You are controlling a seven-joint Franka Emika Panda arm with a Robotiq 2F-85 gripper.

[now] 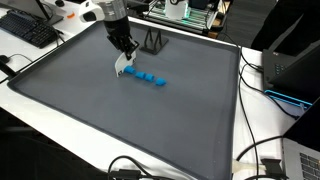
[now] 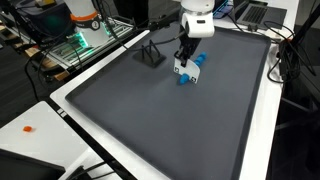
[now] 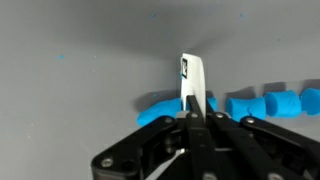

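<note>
A thin white piece (image 3: 192,78) is pinched in the closed tool (image 3: 190,112) amid the row of blue blocks (image 3: 265,104); they could be scattered by a low sweep.

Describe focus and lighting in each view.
Wrist view: blue blocks fairly sharp, the gripper dark and close, the white piece it pinches brightly lit. Both exterior views: even light on the grey mat, no strong glare, but coarse; the blocks nearly merge in the second.
</note>
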